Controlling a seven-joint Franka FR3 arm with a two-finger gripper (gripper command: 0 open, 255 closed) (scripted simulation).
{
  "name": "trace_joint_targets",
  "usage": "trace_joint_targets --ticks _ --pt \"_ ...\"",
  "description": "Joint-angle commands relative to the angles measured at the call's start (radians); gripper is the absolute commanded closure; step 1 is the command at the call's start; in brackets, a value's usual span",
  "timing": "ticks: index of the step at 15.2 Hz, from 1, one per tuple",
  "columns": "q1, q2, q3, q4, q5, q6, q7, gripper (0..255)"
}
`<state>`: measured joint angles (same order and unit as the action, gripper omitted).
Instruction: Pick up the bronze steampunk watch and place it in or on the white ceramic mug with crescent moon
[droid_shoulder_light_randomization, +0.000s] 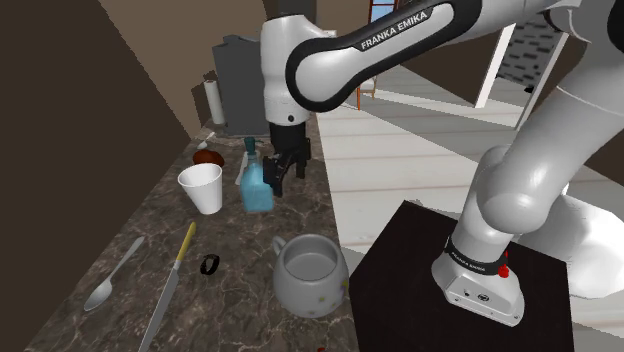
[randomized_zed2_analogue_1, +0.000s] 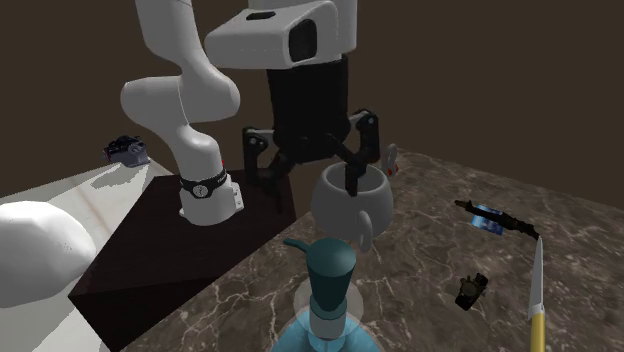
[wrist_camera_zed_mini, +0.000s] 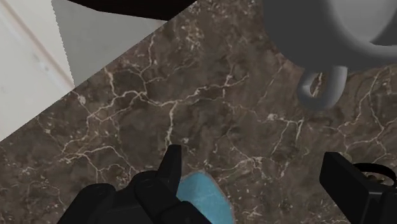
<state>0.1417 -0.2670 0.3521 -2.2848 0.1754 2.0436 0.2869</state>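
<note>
The watch (droid_shoulder_light_randomization: 210, 264) is a small dark band with a bronze tint, lying on the dark marble counter (droid_shoulder_light_randomization: 120, 230) between the knife and the mug; it also lies on the counter in the second exterior view (randomized_zed2_analogue_1: 470, 290). The pale grey mug (droid_shoulder_light_randomization: 310, 272) stands upright near the counter's edge, its handle (wrist_camera_zed_mini: 321, 86) facing the gripper. My gripper (droid_shoulder_light_randomization: 287, 172) hangs open and empty above the counter next to a blue soap bottle (droid_shoulder_light_randomization: 257, 185), well away from the watch. One black fingertip (wrist_camera_zed_mini: 170, 162) stands over the bottle.
A white cup (droid_shoulder_light_randomization: 202, 187) stands beside the bottle, a brown item (droid_shoulder_light_randomization: 208, 155) and a paper roll (droid_shoulder_light_randomization: 213, 100) behind them. A yellow-handled knife (droid_shoulder_light_randomization: 170, 285) and a spoon (droid_shoulder_light_randomization: 110, 275) lie at the shoulder view's left. A dark strap with a blue face (randomized_zed2_analogue_1: 490, 217) lies beyond the mug.
</note>
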Motion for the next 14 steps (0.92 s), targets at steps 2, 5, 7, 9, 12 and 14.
trace_joint_targets --ticks 2,5,7,9,12,14 --pt "0.011 0.102 0.044 0.060 -0.032 0.051 0.051 0" --pt "0.026 0.207 0.083 0.128 -0.081 0.091 0.110 0" --pt "0.041 0.280 0.104 0.179 -0.122 0.112 0.153 0" --pt "0.061 0.355 0.119 0.234 -0.168 0.128 0.196 0" --pt "0.100 0.469 0.130 0.328 -0.241 0.140 0.259 0" --pt "0.133 0.545 0.130 0.397 -0.289 0.141 0.297 0"
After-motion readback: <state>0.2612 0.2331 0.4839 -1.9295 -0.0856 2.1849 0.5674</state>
